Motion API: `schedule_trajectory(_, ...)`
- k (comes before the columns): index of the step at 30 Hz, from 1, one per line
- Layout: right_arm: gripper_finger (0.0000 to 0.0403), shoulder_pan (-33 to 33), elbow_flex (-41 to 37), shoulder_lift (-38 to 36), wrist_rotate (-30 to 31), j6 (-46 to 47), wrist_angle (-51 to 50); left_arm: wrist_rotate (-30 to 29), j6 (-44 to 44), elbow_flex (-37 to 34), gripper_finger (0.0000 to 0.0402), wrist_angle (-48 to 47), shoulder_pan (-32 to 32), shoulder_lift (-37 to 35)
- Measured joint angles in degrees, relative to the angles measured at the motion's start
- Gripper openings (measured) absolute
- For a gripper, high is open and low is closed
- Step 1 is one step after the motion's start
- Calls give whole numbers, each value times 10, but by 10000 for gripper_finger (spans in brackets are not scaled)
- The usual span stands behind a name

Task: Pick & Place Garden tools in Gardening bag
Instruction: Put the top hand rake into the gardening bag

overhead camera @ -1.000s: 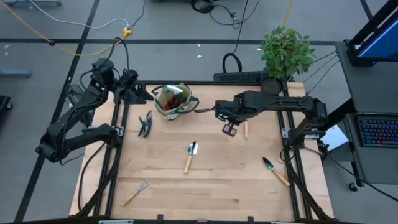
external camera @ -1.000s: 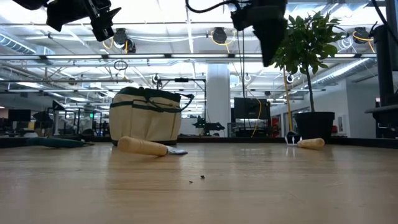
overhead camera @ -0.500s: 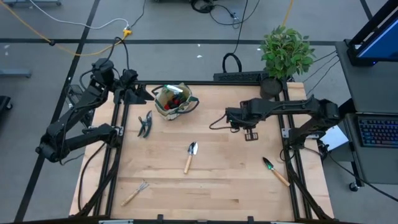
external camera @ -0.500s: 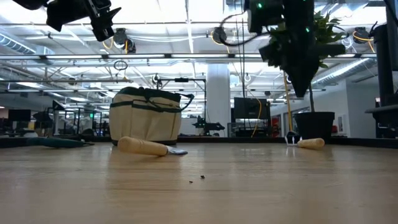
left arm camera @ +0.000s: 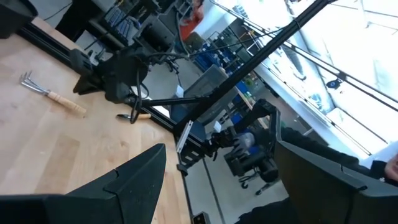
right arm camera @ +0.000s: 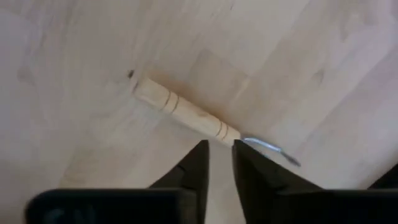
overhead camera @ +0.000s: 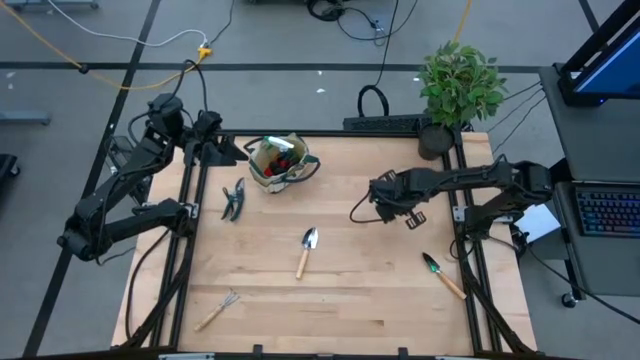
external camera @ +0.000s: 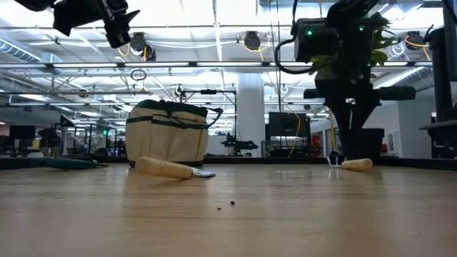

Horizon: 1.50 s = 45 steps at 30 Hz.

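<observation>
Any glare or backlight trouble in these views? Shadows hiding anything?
Low view: ceiling strip lights backlight the scene, so the right hand and potted plant read as dark silhouettes. Left wrist view: bright glazing washes out one corner. Right wrist view: even light, and the wooden-handled tool casts only a faint shadow. High view: even light, soft shadows on the table, nothing hidden.
</observation>
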Motion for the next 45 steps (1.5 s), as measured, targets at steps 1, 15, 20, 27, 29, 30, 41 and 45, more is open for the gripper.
schedule_trajectory(1,80,0,-4,-1,11,-14,5,-1,0,0,305,0,0,0)
schedule_trajectory(15,198,0,-53,0,52,-215,84,-2,3,0,305,0,0,0)
schedule_trajectory(20,195,0,-78,0,52,-232,142,-2,3,0,305,0,0,0)
schedule_trajectory(27,192,0,-118,0,52,-231,202,-13,3,0,305,2,0,0)
schedule_trajectory(29,194,0,-125,0,52,-231,201,-14,3,0,305,2,0,0)
schedule_trajectory(30,194,0,-127,0,52,-231,201,-15,3,0,305,2,0,0)
schedule_trajectory(41,196,1,-128,0,144,-227,307,-28,8,0,305,2,0,0)
schedule_trajectory(45,195,-1,-128,0,251,-210,333,-28,8,0,305,2,0,0)
